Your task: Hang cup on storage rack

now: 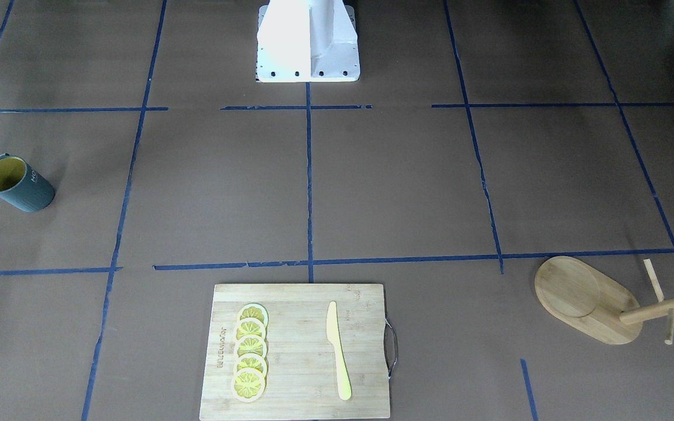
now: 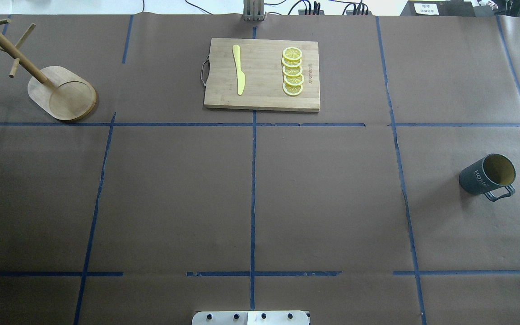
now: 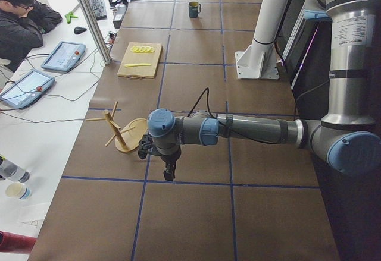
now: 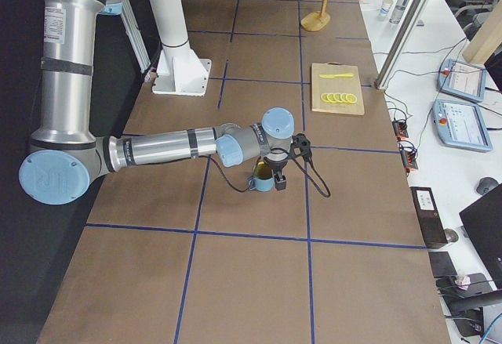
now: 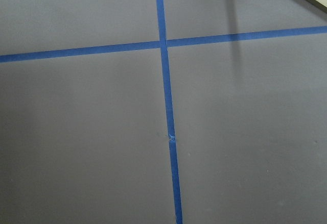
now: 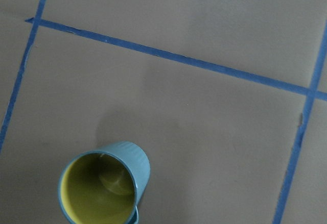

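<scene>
A brown paper-covered table marked with blue tape, seen from the room.

At the robot's left end, the left gripper [image 3: 169,172] hangs well above bare paper. It shows only from the side, so I cannot tell whether its jaws are open or closed. Near it, on the side away from the robot, the bamboo storage rack [image 2: 61,92] stands upright on its oval base. Its post is vertical and its thin pegs [image 1: 653,279] slant upward.

Mid-table, well apart from both grippers, a bamboo cutting board [image 2: 264,92] carries a yellow knife [image 2: 238,70] and a row of lemon slices [image 2: 293,71].

At the robot's right end, the cup [image 2: 487,175] stands on the table just beside and below the right gripper [image 4: 278,178]. I cannot tell whether they touch, but those jaws are open. The cup is upright, with its long axis vertical and its yellow-olive mouth facing up. Its small handle [image 2: 499,193] points back toward the robot's side, and its white lettering faces the table's middle.

The risks, as I judge them:
- Cup and rack sit at opposite ends, so the cup faces a long carry or a hand-over, and the ribbed wall could slip in a light grip.
- The handle is small and the pegs are thin, so a slightly turned cup would miss the peg.
- A bump could tip the light rack.
</scene>
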